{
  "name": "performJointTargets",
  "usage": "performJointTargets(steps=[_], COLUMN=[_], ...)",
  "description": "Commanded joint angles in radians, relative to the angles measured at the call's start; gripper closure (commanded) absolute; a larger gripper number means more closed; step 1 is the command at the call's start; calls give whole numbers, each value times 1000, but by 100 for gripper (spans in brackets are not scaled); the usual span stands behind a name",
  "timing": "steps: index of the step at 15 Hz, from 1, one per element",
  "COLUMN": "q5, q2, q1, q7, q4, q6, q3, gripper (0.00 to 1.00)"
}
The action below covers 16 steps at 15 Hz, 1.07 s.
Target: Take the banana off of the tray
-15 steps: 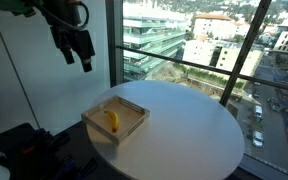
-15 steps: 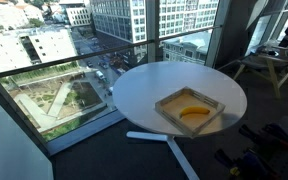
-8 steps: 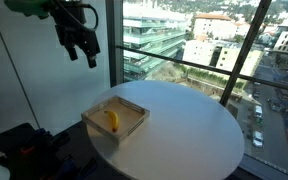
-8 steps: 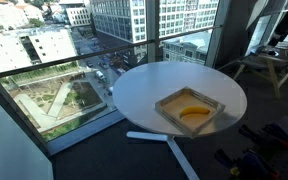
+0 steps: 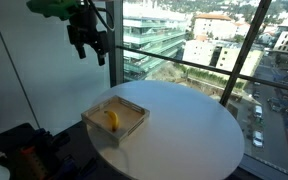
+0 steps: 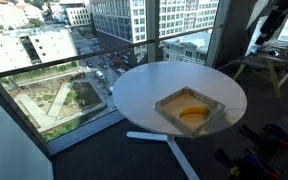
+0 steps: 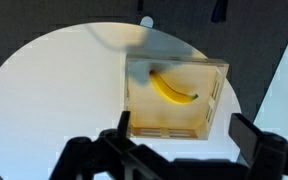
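floor-to-ceiling windows with city blocks stand behind the round white table (image 5: 184, 130). the tray (image 5: 134, 104) sits near the table's edge, and the banana (image 5: 111, 120) lies inside the tray on its light tan base, near the middle. the gripper (image 5: 90, 48) hangs high above the tray, well apart from it, jaws spread wide and holding nothing. in the wrist view its dark fingers and the linkage behind them show. in an exterior view the arm (image 6: 269, 20) is mostly out of frame.
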Motion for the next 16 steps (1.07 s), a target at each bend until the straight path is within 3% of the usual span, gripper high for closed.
performJointTargets(steps=[1,16], q5=[35,96], q2=[93,335], q1=[14,46], q7=[-41,-87], q4=[73,212], q6=[7,66], q3=[1,60], gripper=[0,0])
